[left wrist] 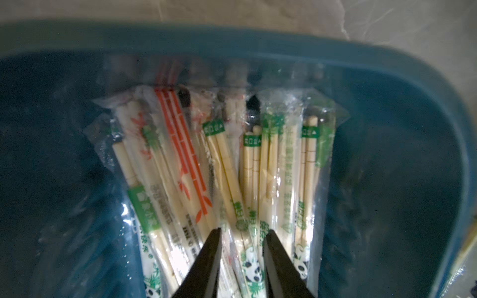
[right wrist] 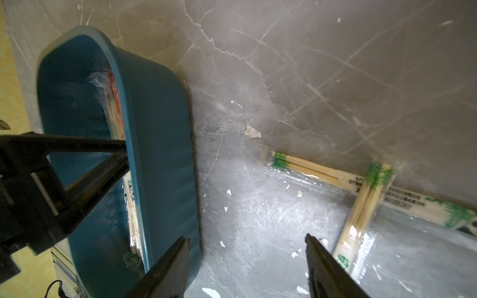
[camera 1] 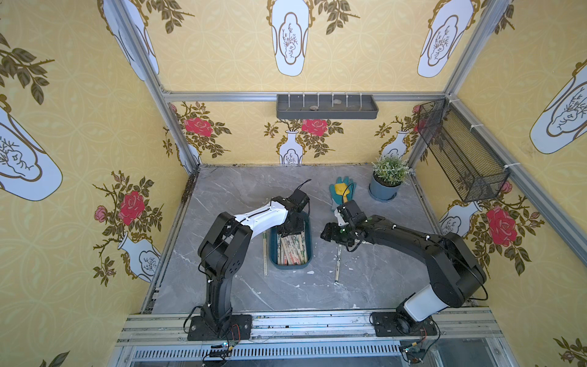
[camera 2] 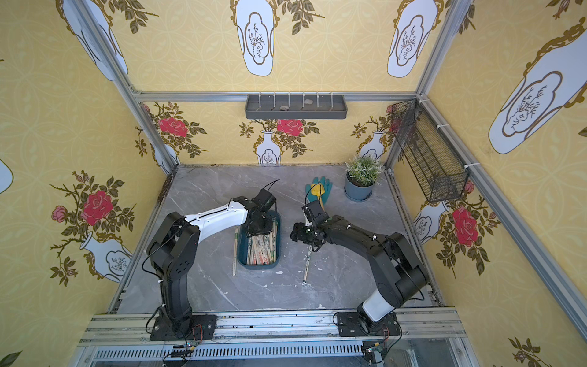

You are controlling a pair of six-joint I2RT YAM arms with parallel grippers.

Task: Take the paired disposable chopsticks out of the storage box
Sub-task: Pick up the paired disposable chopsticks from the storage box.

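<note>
A single wrapped pair (camera 1: 265,254) lies on the grey marble counter (camera 1: 381,270) just beside the left wall of the box (camera 1: 290,267), parallel to it and pointing toward the front edge; both top views show it (camera 2: 235,251). The teal box (camera 2: 259,266) sits mid-counter, a little left of centre, its long sides running front to back. The chopsticks (camera 1: 292,251) fill its floor as a loose pile in clear wrappers, printed green, orange-red and with pandas, as seen from the left wrist (left wrist: 227,160).

The left gripper (left wrist: 244,231) reaches down into the far half of the box, its jaws a narrow gap apart with the tips at the pile and a green-printed pair showing in the gap. Whether the tips press on that pair cannot be told.

The right gripper (right wrist: 246,238) hangs low over bare counter just right of the box (right wrist: 160,154), jaws spread wide and holding nothing. Beside it two more wrapped pairs (right wrist: 309,170) lie crossed on the counter, well clear of the box (camera 1: 338,263).

Near the back edge a teal glove (camera 1: 344,193) carries a yellow shovel (camera 1: 341,188). A potted plant (camera 1: 384,187) stands at the back right corner.
</note>
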